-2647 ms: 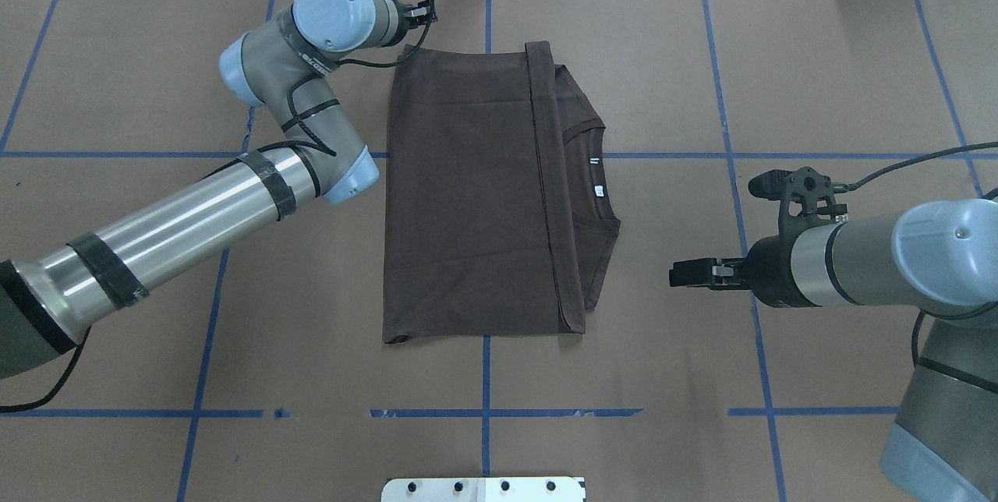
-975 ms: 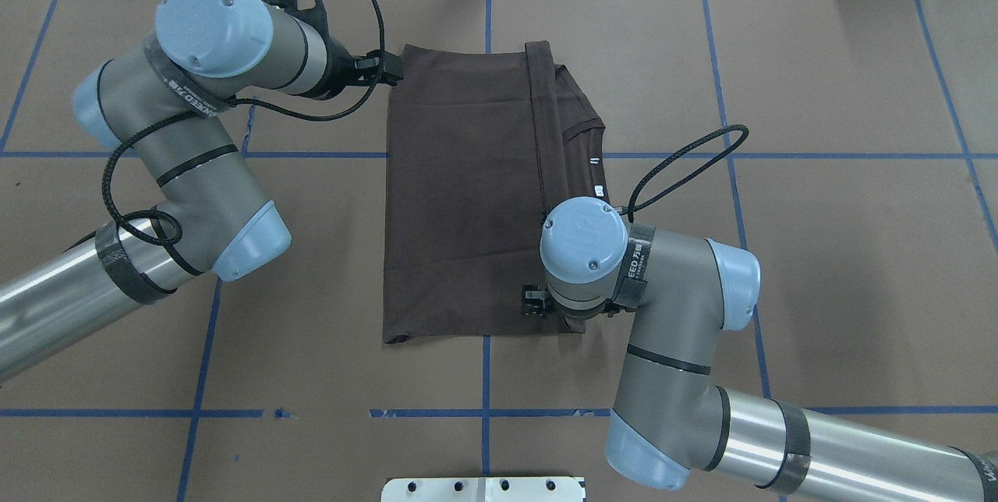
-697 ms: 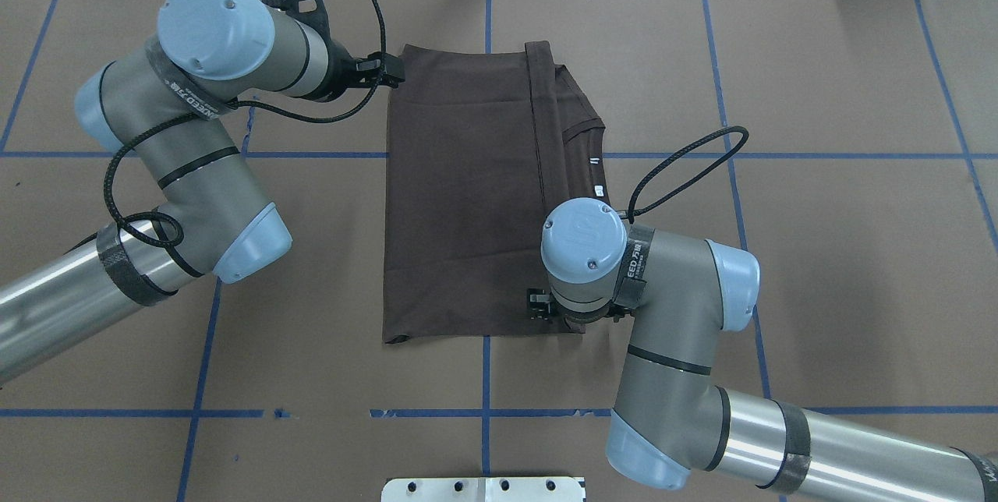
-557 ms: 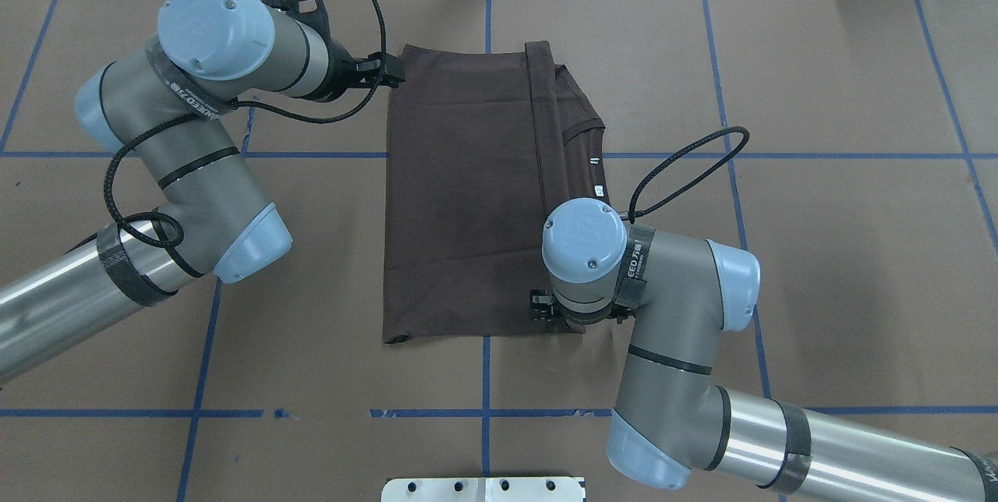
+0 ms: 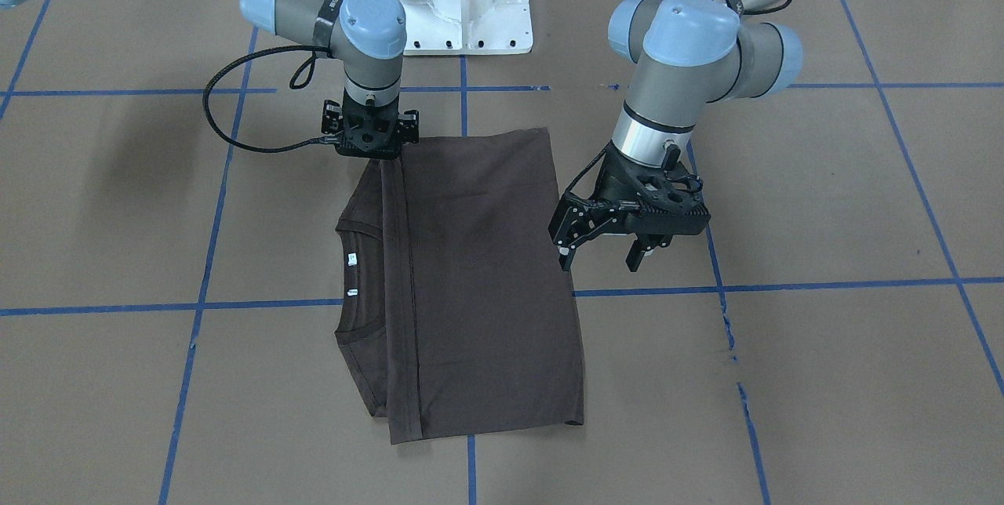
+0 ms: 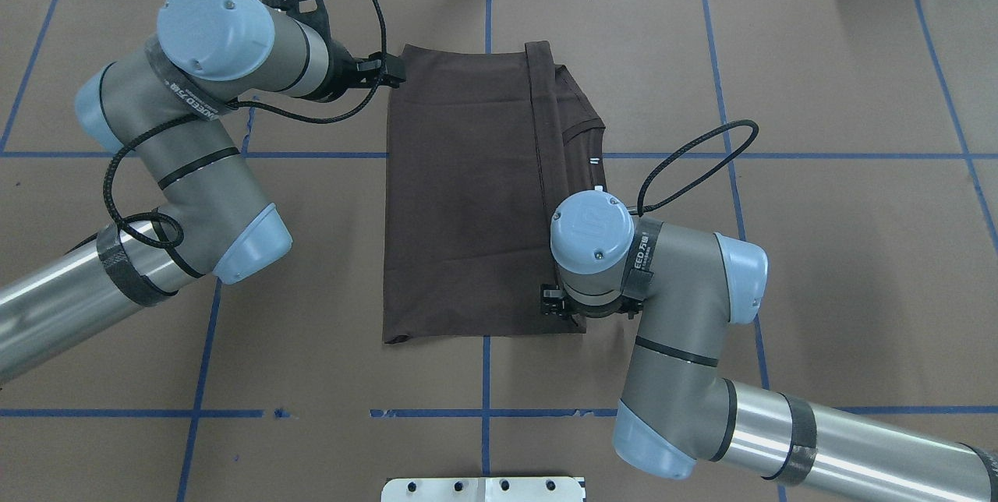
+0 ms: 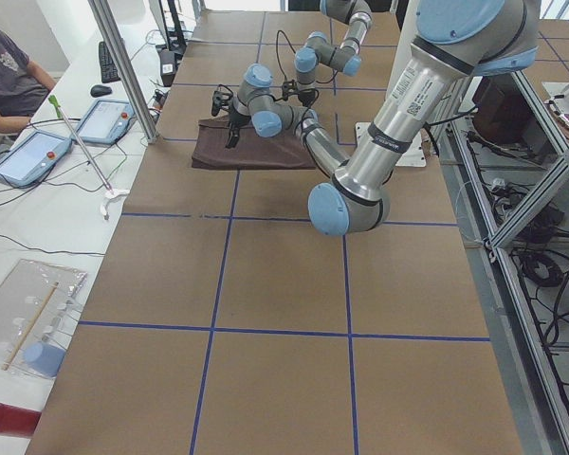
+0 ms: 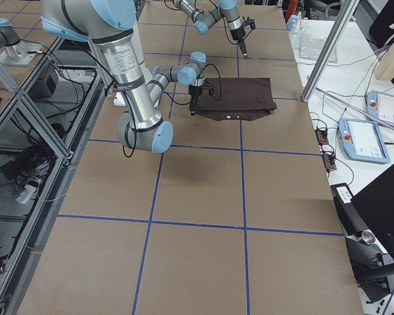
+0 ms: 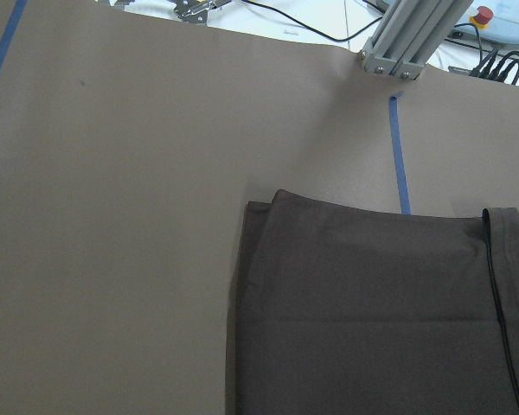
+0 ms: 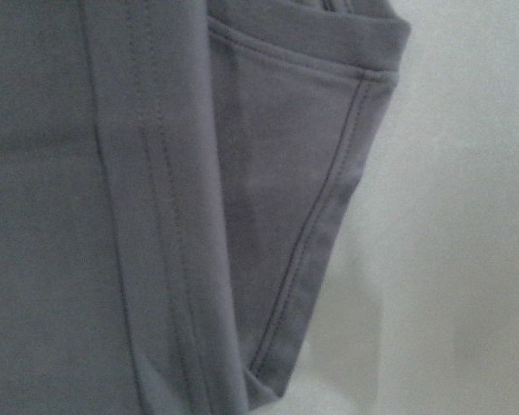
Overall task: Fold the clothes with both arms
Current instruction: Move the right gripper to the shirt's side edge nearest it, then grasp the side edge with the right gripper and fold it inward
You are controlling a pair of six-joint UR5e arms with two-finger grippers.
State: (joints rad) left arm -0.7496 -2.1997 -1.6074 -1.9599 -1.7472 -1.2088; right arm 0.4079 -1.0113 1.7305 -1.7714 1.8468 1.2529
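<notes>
T-shirt (image 6: 468,198), dark brown, in flat rectangular fold.

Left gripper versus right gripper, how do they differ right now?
The left gripper has its jaws wide open; on the right gripper they are wide open too. The left gripper hangs tilted, clear of the T-shirt; the right gripper points straight down at its robot-side corner. Both are black.
</notes>
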